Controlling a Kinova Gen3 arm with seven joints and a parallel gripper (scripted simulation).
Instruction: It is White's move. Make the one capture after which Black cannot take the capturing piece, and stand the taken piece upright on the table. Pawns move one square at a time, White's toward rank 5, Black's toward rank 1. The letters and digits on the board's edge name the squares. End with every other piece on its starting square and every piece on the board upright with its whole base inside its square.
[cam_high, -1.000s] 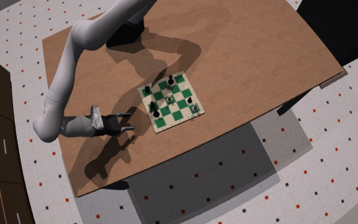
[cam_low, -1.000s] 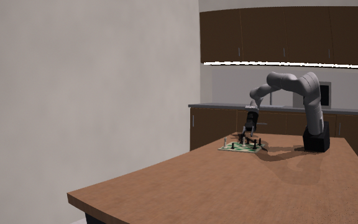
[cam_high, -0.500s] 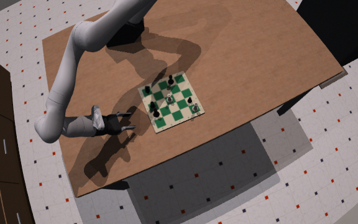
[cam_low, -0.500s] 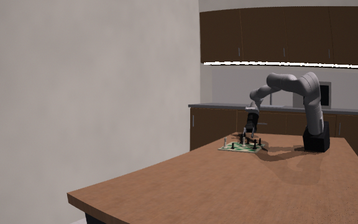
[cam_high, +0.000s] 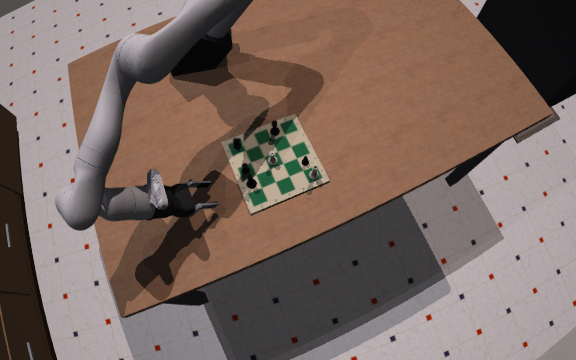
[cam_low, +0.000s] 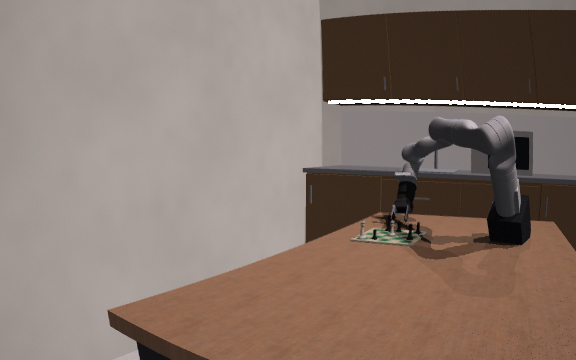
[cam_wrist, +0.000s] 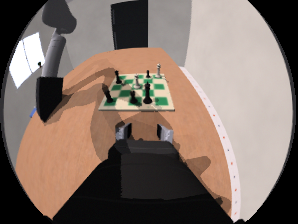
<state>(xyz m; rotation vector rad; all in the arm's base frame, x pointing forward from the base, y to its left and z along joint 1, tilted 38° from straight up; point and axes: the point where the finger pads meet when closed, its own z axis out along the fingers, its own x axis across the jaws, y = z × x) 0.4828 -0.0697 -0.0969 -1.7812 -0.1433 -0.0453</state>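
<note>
A small green-and-cream chessboard (cam_high: 277, 165) lies on the wooden table; it also shows in the side view (cam_low: 386, 236) and the wrist view (cam_wrist: 137, 94). Several black pieces stand on it, among them one at the far edge (cam_high: 274, 129), one at the left corner (cam_high: 236, 145) and two close together (cam_high: 248, 176). A white piece (cam_high: 272, 159) stands near the middle and another (cam_high: 314, 173) at the right edge. My gripper (cam_high: 207, 194) is open and empty, beside the board's left edge and above the table, fingers pointing toward the board.
The arm's black base (cam_high: 202, 55) sits at the far side of the table. Kitchen counters and cabinets (cam_low: 450, 55) stand behind the table. A wall stands back from the table.
</note>
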